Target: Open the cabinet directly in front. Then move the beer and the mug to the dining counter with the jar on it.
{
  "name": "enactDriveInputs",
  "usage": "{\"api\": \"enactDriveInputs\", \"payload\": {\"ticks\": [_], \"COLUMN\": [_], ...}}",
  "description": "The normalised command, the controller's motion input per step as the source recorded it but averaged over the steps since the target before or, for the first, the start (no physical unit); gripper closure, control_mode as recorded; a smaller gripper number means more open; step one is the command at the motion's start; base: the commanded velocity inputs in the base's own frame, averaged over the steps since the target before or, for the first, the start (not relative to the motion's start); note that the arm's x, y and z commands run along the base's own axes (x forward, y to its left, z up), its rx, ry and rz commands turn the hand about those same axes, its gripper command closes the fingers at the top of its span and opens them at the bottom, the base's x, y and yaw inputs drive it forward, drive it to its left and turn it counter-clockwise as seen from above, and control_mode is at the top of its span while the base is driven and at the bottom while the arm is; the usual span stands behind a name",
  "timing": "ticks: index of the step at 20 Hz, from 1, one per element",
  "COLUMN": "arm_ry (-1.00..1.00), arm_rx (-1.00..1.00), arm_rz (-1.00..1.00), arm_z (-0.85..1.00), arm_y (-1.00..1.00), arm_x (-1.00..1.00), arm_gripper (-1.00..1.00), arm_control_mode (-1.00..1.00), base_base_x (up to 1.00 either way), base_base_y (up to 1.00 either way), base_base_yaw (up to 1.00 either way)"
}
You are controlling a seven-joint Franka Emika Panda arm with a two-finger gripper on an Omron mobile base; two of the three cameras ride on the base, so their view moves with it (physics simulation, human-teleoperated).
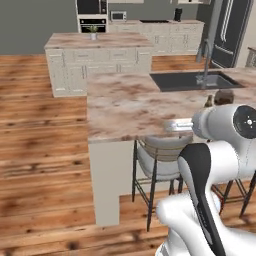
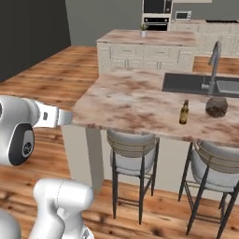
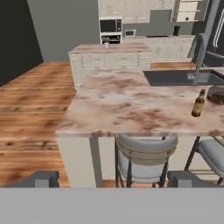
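The beer (image 2: 185, 112), a slim brown bottle, stands upright on the dining counter (image 2: 126, 100) near its front edge. Just right of it and a little farther back sits the round glass jar (image 2: 216, 106) with brown contents. In the hand view the beer (image 3: 199, 103) is right of centre and the jar (image 3: 217, 94) is cut by the right edge. My gripper (image 3: 114, 181) is open and holds nothing. It hangs short of the counter's near edge, left of the beer. The mug is out of view. At the far wall a cream upper cabinet (image 3: 189, 11) appears open, showing pale shelves.
A dark sink (image 2: 186, 83) with a grey faucet (image 2: 214, 63) is set in the slab behind the jar. Two grey stools (image 2: 133, 151) (image 2: 214, 168) stand under the near edge. A cream island (image 1: 97, 62) lies beyond, with wood floor to the left.
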Motion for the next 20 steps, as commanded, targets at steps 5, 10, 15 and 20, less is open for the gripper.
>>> {"api": "enactDriveInputs", "payload": {"ticks": [5,10,15,20], "arm_ry": [0.0,0.0,0.0,0.0], "arm_rx": [0.0,0.0,0.0,0.0], "arm_rz": [0.0,0.0,0.0,0.0], "arm_z": [0.0,0.0,0.0,0.0], "arm_y": [0.0,0.0,0.0,0.0], "arm_x": [0.0,0.0,0.0,0.0], "arm_gripper": [-1.0,-1.0,-1.0,-1.0], "arm_control_mode": [1.0,1.0,1.0,1.0], "base_base_x": [0.0,0.1,0.43,0.88], "base_base_y": [1.0,1.0,1.0,0.98], "base_base_yaw": [0.09,0.03,0.01,0.0]}}
